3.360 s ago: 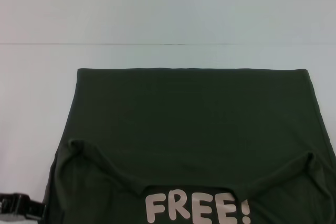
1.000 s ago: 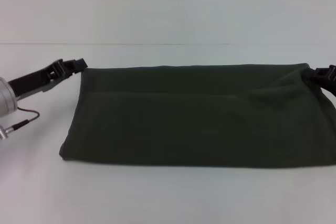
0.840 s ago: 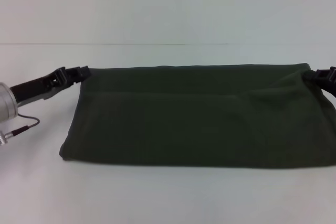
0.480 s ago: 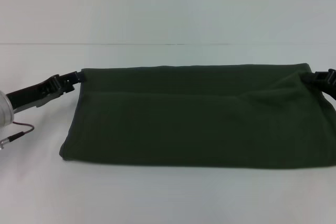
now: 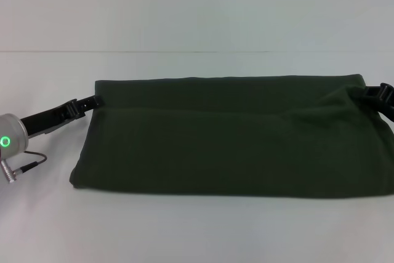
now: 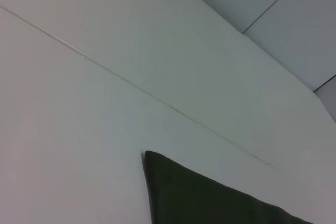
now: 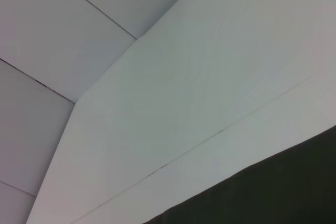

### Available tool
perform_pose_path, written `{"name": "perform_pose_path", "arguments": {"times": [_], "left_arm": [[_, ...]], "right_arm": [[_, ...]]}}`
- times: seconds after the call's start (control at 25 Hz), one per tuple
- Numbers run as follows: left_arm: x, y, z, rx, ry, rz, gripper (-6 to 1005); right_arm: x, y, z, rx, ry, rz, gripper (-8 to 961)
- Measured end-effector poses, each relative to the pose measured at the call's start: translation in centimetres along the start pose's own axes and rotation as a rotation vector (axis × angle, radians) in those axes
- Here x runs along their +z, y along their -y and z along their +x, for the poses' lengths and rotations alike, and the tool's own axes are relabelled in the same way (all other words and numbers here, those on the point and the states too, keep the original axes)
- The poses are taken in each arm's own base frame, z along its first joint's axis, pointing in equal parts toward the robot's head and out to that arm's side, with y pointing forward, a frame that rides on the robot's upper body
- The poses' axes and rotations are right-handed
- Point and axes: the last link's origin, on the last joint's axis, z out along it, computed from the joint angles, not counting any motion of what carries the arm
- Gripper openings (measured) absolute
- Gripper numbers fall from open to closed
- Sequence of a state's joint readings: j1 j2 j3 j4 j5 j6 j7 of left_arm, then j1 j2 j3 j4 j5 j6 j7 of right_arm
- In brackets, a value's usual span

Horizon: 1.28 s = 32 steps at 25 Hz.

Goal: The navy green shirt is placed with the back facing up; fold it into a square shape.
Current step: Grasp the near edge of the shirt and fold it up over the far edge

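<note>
Navy green shirt (image 5: 228, 137) lies folded into a wide band across the middle of the head view, long axis running left to right. Plain side up, no lettering showing. Far edge straight; near edge a soft rounded fold. A shallow crease runs from the upper right corner toward centre.

White table (image 5: 197, 232) under it, a thin seam line across the upper part of the frame.

Left gripper (image 5: 86, 102) sits at the shirt's upper left corner, touching the cloth edge; cannot tell whether its fingers are apart or together.

Right gripper (image 5: 380, 92) is at the upper right corner, at the frame's right edge, partly cut off; grip state cannot be told.
</note>
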State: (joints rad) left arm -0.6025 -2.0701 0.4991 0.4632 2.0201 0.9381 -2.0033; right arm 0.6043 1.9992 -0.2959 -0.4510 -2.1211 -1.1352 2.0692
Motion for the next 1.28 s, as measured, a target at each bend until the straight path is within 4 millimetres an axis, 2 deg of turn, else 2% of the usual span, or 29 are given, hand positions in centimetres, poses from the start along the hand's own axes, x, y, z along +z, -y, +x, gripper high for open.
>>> {"name": "perform_pose_path", "arguments": {"times": [0.64,1.28], "left_arm": [[1.3,-0.9,-0.6,0.052,0.013,0.019,673],[1.6,-0.8,-1.2,0.041,0.015,0.032,672]], "right_arm": [[0.0,0.0,0.0,-0.008,-0.002,0.001,37],[0.1,-0.1,0.2,-0.006,-0.006,-0.001,36]]}}
